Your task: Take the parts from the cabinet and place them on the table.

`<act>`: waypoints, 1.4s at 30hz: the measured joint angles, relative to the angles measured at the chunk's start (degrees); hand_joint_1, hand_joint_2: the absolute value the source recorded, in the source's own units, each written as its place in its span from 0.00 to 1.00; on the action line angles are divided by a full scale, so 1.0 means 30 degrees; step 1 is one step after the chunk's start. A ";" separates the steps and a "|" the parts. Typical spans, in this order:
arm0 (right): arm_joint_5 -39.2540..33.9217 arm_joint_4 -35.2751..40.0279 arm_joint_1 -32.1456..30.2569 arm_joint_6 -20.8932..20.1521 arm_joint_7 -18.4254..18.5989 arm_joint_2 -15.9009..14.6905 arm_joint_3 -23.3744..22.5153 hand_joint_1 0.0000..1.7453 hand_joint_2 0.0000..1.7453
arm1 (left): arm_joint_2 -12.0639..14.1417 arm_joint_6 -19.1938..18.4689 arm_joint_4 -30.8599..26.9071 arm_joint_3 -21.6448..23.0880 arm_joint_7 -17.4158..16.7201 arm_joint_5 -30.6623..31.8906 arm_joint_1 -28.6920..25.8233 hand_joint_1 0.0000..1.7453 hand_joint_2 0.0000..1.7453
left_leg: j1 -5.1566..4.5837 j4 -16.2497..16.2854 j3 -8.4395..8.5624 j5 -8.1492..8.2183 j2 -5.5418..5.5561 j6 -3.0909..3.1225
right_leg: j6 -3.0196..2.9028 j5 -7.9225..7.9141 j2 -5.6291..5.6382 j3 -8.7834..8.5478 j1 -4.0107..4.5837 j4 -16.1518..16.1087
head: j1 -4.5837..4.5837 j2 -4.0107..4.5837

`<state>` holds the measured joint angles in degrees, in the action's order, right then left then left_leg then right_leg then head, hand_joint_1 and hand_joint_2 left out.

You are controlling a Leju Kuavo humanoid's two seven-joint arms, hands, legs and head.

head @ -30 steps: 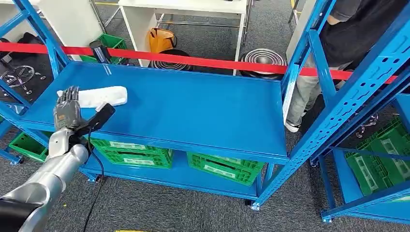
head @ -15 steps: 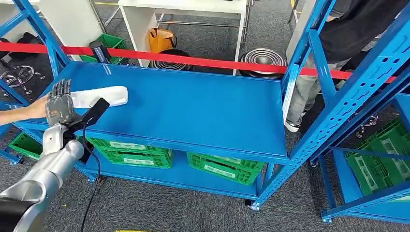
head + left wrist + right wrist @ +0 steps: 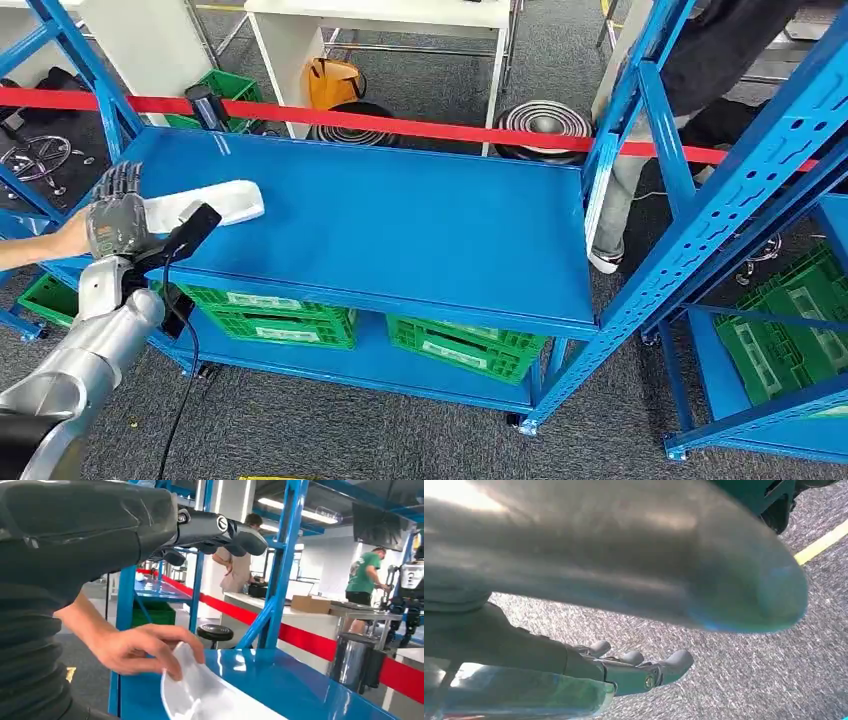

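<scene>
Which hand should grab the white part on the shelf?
Left. The left hand is raised, open, beside the white part on the blue shelf. The right hand hangs over the floor. A person's hand is touching the part.

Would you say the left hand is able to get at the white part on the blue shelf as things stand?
Probably not yet: the left hand is open beside the white part, but a person's hand rests on the part's near end, in the way.
</scene>
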<state>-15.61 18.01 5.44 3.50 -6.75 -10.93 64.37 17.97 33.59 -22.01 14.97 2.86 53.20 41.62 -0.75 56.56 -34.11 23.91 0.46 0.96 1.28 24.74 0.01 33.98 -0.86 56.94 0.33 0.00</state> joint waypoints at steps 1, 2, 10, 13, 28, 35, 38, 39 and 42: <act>0.0000 -0.0007 -0.0001 -0.0007 0.0000 0.0015 0.0000 0.00 0.00 | 0.0000 0.0000 0.0000 0.0000 0.0007 0.0043 0.0001 0.00 1.00 | 0.0000 0.0000 0.0000 0.0000 0.0000 0.0000 | 0.0000 0.0000 0.0000 0.0001 0.0000 0.0000 | -0.0007 0.0000; 0.0000 -0.0015 -0.0001 -0.0044 0.0000 0.0029 0.0000 0.00 0.00 | 0.0000 0.0000 0.0000 0.0000 0.0015 0.0079 0.0002 0.00 1.00 | 0.0000 0.0000 0.0000 0.0000 0.0000 0.0000 | 0.0000 0.0000 0.0000 0.0001 0.0000 0.0000 | 0.0000 0.0000; 0.0168 -0.0095 -0.0002 -0.0131 -0.0007 0.0160 0.0000 0.00 0.00 | 0.0080 -0.0029 0.0000 -0.0145 0.0168 0.0232 0.0002 0.00 1.00 | 0.0000 0.0000 0.0000 0.0000 0.0000 -0.0001 | 0.0000 0.0000 0.0000 0.0002 0.0002 0.0000 | 0.0000 0.0000; 0.0182 -0.0117 -0.0002 -0.0138 -0.0007 0.0189 0.0000 0.00 0.00 | 0.0080 -0.0029 0.0000 -0.0284 0.0182 0.0269 0.0003 0.00 1.00 | 0.0000 0.0000 0.0000 0.0000 0.0000 0.0000 | 0.0000 0.0000 0.0000 0.0001 0.0002 0.0000 | -0.0007 0.0000; 0.0321 -0.0219 0.0028 -0.0168 -0.0036 0.0415 -0.0007 0.00 0.00 | 0.0335 -0.0022 0.0000 -0.0342 0.0117 0.0604 -0.0003 0.00 1.00 | 0.0000 -0.0001 -0.0001 0.0000 0.0001 0.0000 | 0.0000 0.0000 -0.0001 0.0000 0.0001 0.0001 | -0.0007 0.0000; 0.0335 -0.0262 0.0031 -0.0168 -0.0044 0.0452 -0.0007 0.00 0.00 | 0.0342 -0.0022 0.0000 -0.0379 0.0095 0.0655 -0.0004 0.00 1.00 | 0.0000 -0.0001 -0.0001 0.0000 0.0001 0.0000 | 0.0000 0.0000 0.0000 0.0000 0.0000 0.0001 | 0.0000 0.0000; 0.0350 -0.0284 0.0035 -0.0160 -0.0051 0.0459 -0.0015 0.00 0.00 | 0.0342 -0.0029 0.0000 -0.0488 0.0066 0.0779 -0.0001 0.00 1.00 | 0.0000 -0.0001 -0.0001 0.0000 0.0000 -0.0001 | 0.0000 0.0000 0.0000 0.0000 0.0000 0.0001 | 0.0000 0.0000; 0.0364 -0.0291 0.0035 -0.0160 -0.0051 0.0466 -0.0022 0.00 0.00 | 0.0342 -0.0044 0.0000 -0.0539 0.0058 0.0822 0.0000 0.00 1.00 | 0.0000 -0.0001 -0.0001 0.0000 0.0000 -0.0001 | 0.0000 0.0000 0.0000 0.0000 0.0000 0.0001 | 0.0000 0.0000; 0.0408 -0.0306 0.0076 -0.0160 -0.0051 0.0488 -0.0051 0.00 0.00 | 0.0342 -0.0182 0.0000 -0.0677 0.0044 0.0867 0.0012 0.00 1.00 | 0.0000 -0.0001 0.0000 0.0000 0.0000 -0.0001 | 0.0000 0.0000 0.0000 0.0001 0.0001 0.0001 | -0.0007 0.0000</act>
<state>-14.38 17.09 5.66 3.02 -6.91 -9.46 64.22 18.99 33.05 -22.01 12.94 2.99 55.80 41.65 -0.75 56.56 -34.11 23.91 0.46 0.96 1.28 24.74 0.01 33.98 -0.86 56.94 0.31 0.00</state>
